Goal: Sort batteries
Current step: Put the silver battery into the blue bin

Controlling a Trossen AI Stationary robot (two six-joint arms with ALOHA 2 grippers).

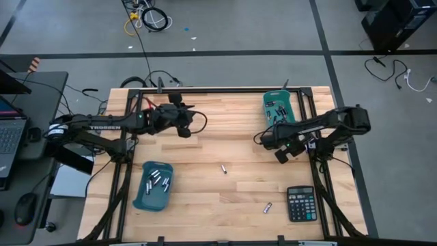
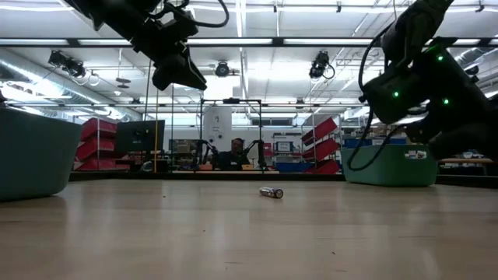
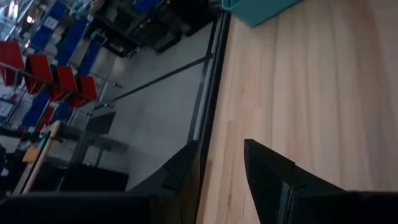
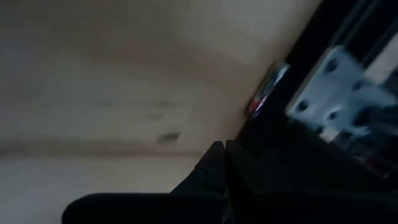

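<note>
The right claw [image 1: 281, 156] is hovering with its fingers pressed together on nothing, just beside the far teal bin [image 1: 278, 107] holding batteries. The left claw [image 1: 184, 131] is hanging part-open and empty over the worktop [image 1: 225, 137]. Two loose batteries [image 1: 223, 169] are lying mid-worktop, others filling the near bin [image 1: 153, 186].

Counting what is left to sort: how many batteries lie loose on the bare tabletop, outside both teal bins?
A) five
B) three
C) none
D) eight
B: the high view shows one battery near the table's middle and a second battery just left of the calculator; a third lies against the black rail by the right claw, and the other cells sit inside the teal bins.
</note>
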